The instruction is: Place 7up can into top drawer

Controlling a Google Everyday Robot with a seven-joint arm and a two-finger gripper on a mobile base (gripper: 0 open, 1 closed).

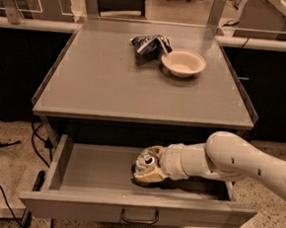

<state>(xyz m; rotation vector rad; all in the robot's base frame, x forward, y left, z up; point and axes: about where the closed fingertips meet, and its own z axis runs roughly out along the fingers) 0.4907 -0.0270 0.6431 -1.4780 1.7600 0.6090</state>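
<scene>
— Grey metal top drawer (93, 174) stands open under the desk (111, 79); is the 7up can (145, 161) inside?
— Yes, down near its floor, the claw (148, 165) opening around it. I judge only pulling out remains

Smooth plastic tool (146, 169) in matt metal drawer (76, 208), shiny metal can (145, 160)
</scene>
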